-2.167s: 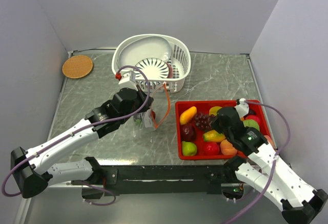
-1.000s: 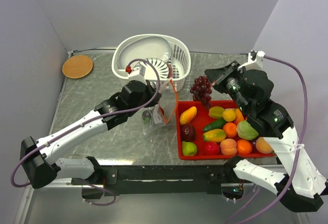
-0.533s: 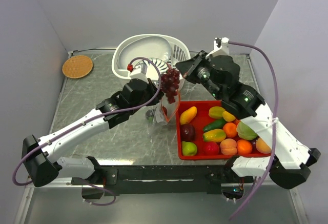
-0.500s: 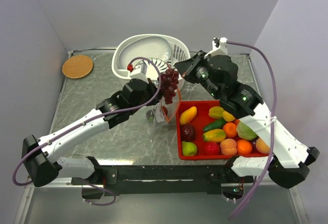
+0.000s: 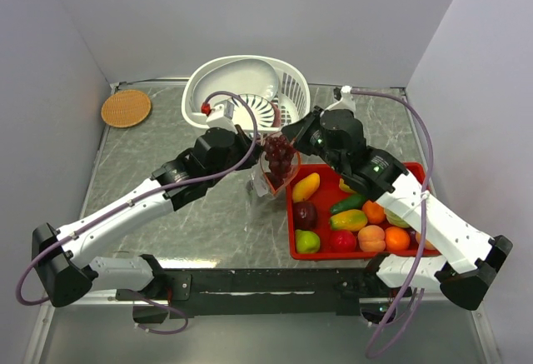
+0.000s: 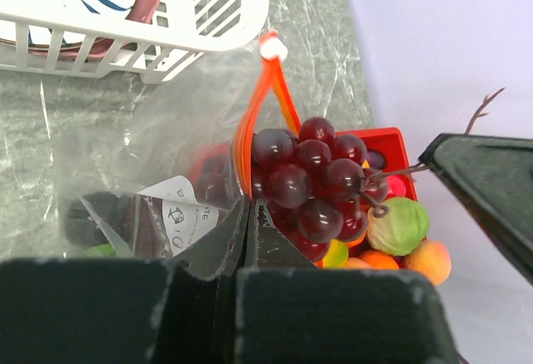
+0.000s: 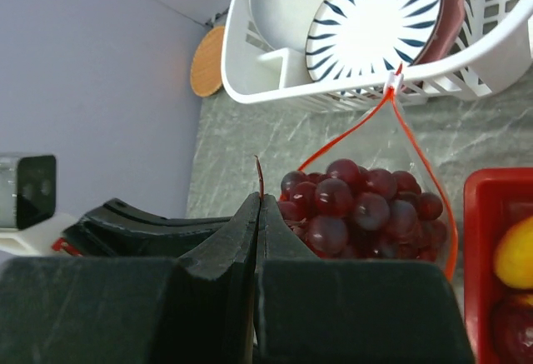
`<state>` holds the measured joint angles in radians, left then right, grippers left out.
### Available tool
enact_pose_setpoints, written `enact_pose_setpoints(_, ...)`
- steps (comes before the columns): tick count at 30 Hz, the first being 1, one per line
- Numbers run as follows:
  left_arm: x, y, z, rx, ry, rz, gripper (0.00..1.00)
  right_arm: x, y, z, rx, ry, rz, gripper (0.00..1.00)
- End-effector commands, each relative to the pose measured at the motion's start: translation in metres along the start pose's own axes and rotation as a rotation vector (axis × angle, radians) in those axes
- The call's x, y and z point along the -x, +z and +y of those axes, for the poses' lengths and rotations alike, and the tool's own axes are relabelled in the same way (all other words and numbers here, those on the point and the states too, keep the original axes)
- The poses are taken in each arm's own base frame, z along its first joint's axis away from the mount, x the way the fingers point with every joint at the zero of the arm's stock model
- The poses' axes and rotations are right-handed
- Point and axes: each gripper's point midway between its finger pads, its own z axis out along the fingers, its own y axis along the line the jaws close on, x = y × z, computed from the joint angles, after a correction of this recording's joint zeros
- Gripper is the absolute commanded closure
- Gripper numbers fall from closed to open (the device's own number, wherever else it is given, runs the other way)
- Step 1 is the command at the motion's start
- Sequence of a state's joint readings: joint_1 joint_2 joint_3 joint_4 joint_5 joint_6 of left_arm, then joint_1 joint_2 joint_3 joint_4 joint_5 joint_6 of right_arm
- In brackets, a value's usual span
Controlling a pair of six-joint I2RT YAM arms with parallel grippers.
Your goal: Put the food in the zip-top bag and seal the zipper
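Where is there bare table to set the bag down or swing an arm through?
Bare marble: between the woven mat and white basket; also the front strip left of the red tray. Crowded where zip-top bag, grapes and both arms meet.

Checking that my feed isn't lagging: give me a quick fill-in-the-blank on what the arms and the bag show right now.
1. The right gripper holds the grapes by their ____.
2. The left gripper is shut on the edge of the zip-top bag, whose mouth is ____.
3. The other food lies in the ____ tray.
Missing words: stem; open; red.
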<state>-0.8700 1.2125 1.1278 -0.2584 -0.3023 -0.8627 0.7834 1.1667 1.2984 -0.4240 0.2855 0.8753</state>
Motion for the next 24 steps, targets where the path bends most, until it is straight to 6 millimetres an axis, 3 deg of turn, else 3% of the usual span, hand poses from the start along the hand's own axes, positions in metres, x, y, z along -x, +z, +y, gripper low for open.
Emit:
enact_pose_setpoints(1,0.027,-0.010,-0.022,-0.063,-0.052,-0.082,0.99,0.013,-0.012,0.025,0.093,0.039,-0.038,1.00)
enact_pose_setpoints(5,0.032,-0.014,-0.021,-0.061,-0.057,-0.100,0.99,-0.002,-0.007,0.019,0.058,0.005,-0.019,1.00)
enact_pose_setpoints(12,0.037,-0.019,-0.023,-0.076,-0.059,-0.118,0.99,-0.030,0.022,-0.014,-0.086,-0.066,0.021,1.00)
enact_pose_setpoints(15,0.035,-0.019,-0.023,-0.083,-0.061,-0.115,0.99,-0.032,0.033,-0.019,-0.135,-0.106,0.027,1.00)
enact_pose_setpoints(24,0.033,-0.017,-0.020,-0.079,-0.056,-0.115,0.99,-0.038,0.044,-0.020,-0.156,-0.174,0.061,0.72)
